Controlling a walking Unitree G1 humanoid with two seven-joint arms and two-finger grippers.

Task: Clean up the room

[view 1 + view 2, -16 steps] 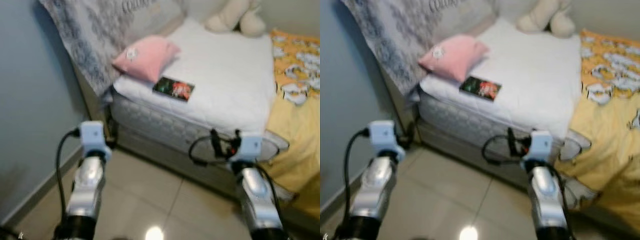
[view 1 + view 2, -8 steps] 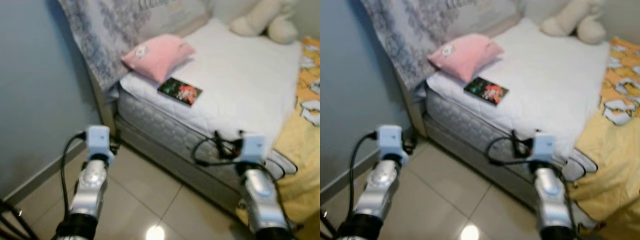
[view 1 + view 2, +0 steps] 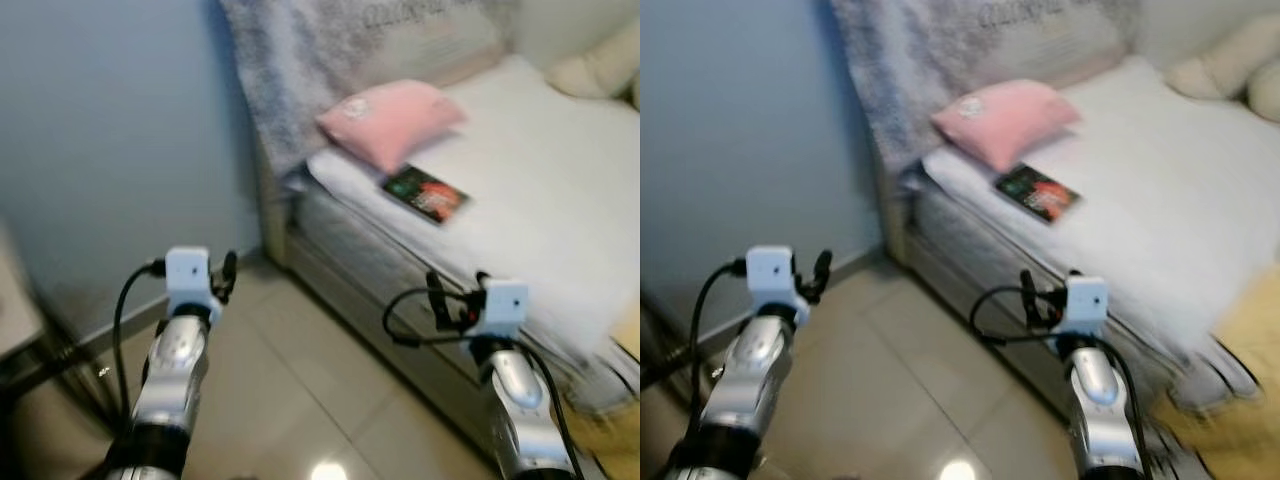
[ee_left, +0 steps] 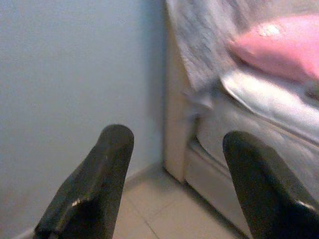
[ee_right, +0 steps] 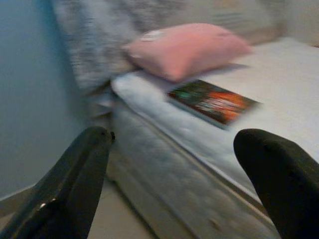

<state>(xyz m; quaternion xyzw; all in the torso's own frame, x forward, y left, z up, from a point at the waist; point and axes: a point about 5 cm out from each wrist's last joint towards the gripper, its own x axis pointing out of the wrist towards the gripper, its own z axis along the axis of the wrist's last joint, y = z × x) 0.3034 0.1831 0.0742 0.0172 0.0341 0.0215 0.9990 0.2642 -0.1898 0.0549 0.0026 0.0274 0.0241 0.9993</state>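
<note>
Ahead, a book (image 3: 425, 193) lies near the bed's (image 3: 560, 200) edge; both grippers' fingers (image 4: 89, 189) gape empty.

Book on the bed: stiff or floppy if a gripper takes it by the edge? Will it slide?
The book lies flat and thin near the mattress edge, beside the pink pillow. It is probably a light paperback that may sag somewhat if held by one edge. Its cover looks glossy, so the pads might slip. Pushed, it would likely slide across the smooth sheet rather than tip.
</note>
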